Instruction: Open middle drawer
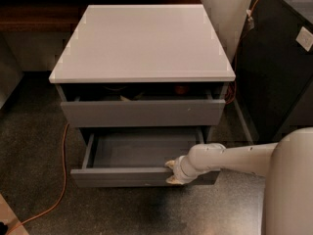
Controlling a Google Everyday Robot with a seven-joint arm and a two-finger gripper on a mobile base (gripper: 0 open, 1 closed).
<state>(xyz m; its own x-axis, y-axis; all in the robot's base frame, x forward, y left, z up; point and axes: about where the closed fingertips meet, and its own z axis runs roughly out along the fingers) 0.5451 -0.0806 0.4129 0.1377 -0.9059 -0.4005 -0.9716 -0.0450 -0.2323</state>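
Note:
The middle drawer (139, 153) is matte grey and stands pulled out from the cabinet, showing its bare grey floor and thin side walls. My gripper (170, 173) is at the right part of the drawer's flat front (117, 177). It is part open on the front's top edge, with one cream fingertip (169, 164) inside the drawer and the other outside. My white arm (230, 159) reaches in from the right.
The top drawer (142, 112), with a taller front, is slightly ajar under the white cabinet top (144, 40), with small items inside. An orange cable (62, 180) lies on the speckled floor at the left. A black cabinet (279, 62) stands at the right.

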